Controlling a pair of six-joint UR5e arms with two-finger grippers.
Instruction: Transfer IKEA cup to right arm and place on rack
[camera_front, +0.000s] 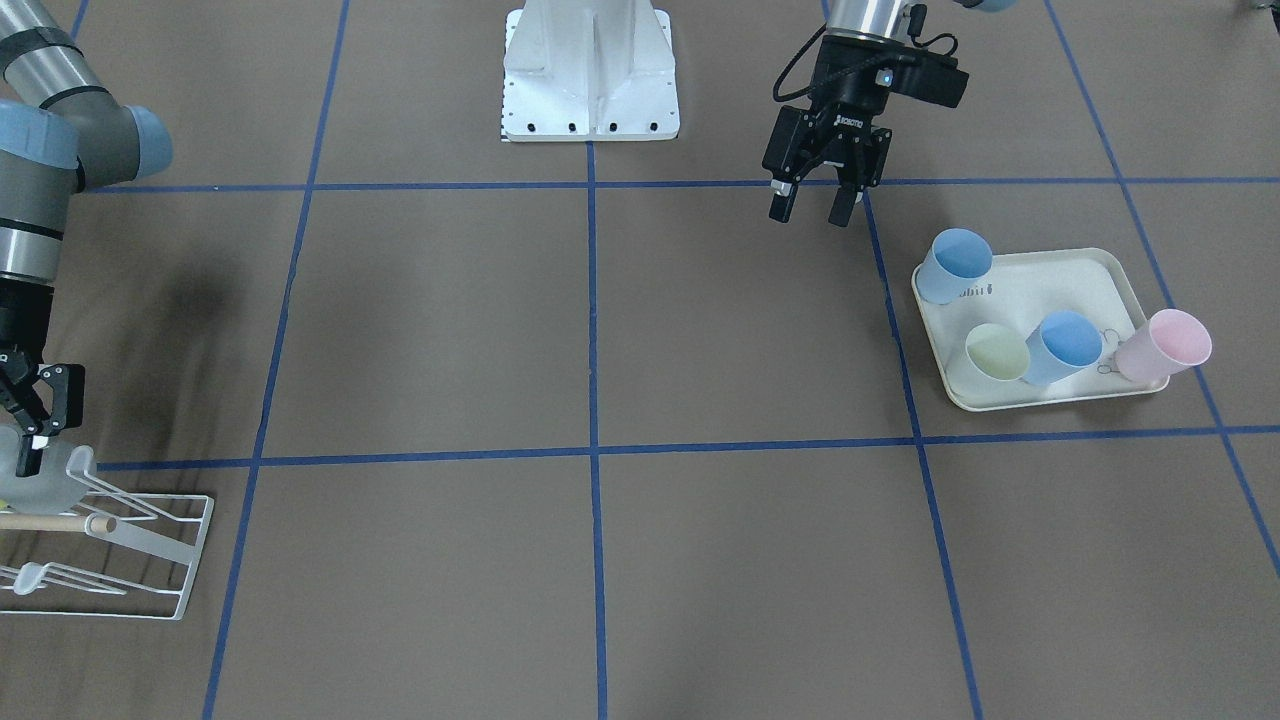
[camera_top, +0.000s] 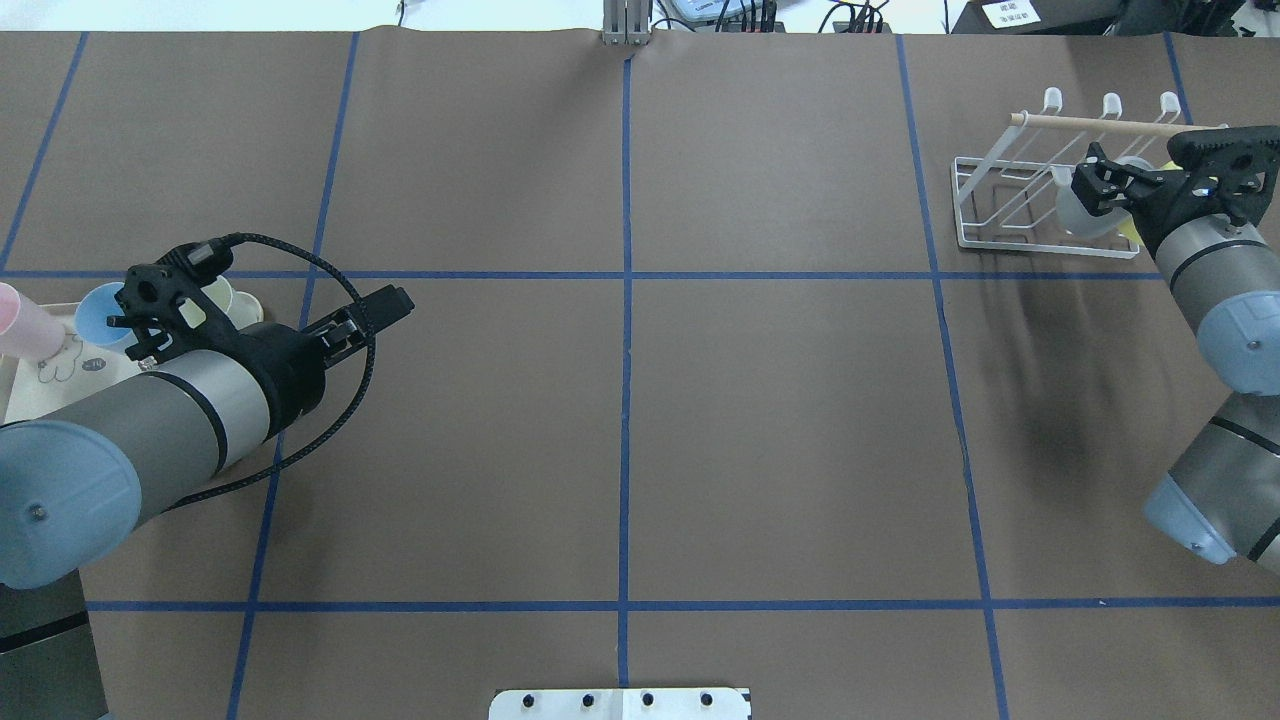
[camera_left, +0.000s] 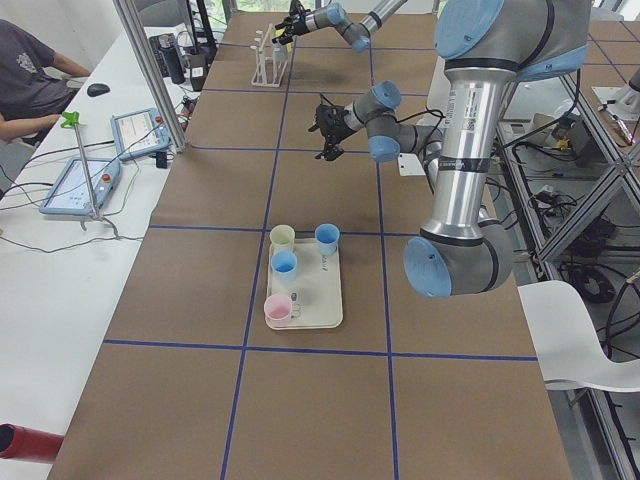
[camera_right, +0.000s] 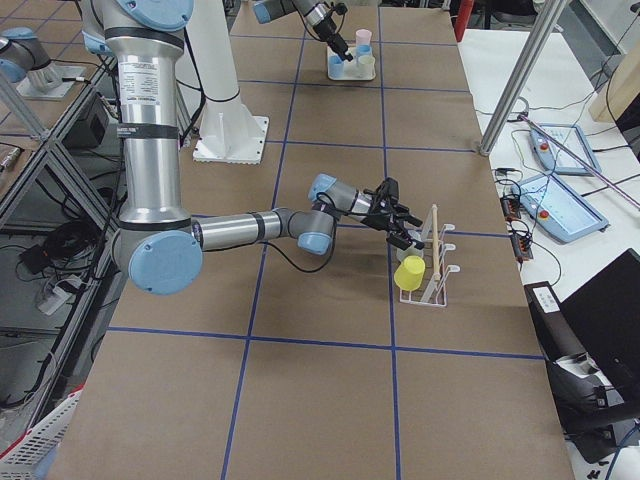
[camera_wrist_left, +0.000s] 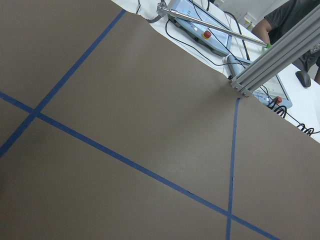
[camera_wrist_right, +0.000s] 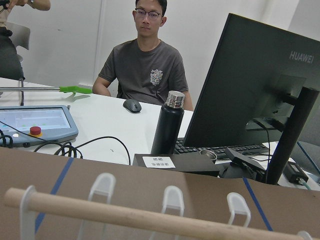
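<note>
Both arms, the left arm (camera_top: 150, 420) and the right arm (camera_top: 1215, 270), are built from silver-grey cylindrical links with pale blue joint caps and thin black bands. The left pincer (camera_front: 810, 212) and right pincer (camera_front: 50, 445) are black and two-fingered. The left body carries white lettering and a blue light. A black braided cable (camera_top: 372, 345) loops off the left wrist. The white base (camera_front: 590, 60) has a row of dark screws (camera_front: 590, 127).

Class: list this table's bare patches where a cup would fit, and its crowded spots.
Bare: the brown table's middle, either side of the central blue tape line, between the cream tray and the white wire rack. Crowded: the tray, with four pastel cups; the rack, by the right gripper.
</note>
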